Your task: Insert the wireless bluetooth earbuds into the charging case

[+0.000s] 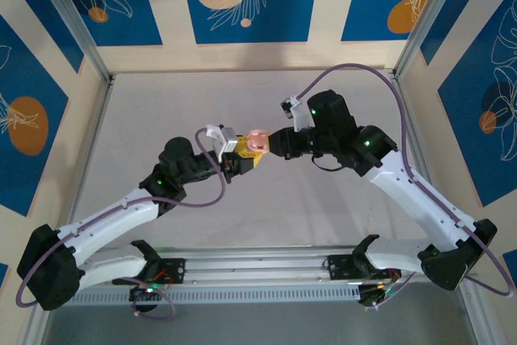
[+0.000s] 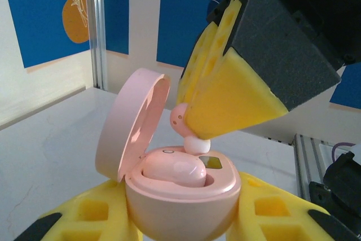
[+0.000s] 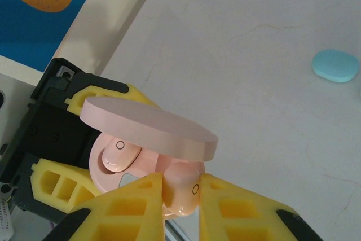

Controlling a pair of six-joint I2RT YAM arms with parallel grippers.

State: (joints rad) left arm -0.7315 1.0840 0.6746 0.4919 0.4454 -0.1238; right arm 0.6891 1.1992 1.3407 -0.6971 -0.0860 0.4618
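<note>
The pink charging case (image 2: 180, 207) has its lid (image 2: 132, 122) swung open, and my left gripper (image 2: 183, 221) is shut on its body from both sides. One pink earbud (image 2: 175, 170) lies seated in the case. My right gripper (image 3: 181, 196) is shut on a second pink earbud (image 3: 180, 187), whose white tip (image 2: 196, 145) sits at the case's other socket, beside the small display. From above, the case (image 1: 257, 143) hangs over the table's middle between the left gripper (image 1: 241, 156) and the right gripper (image 1: 275, 143).
A closed teal-blue pebble-shaped case (image 3: 336, 65) lies on the pale tabletop (image 3: 254, 55), off to one side of the grippers. Metal frame posts and blue patterned wall panels ring the table. A rail (image 1: 258, 264) runs along the near edge.
</note>
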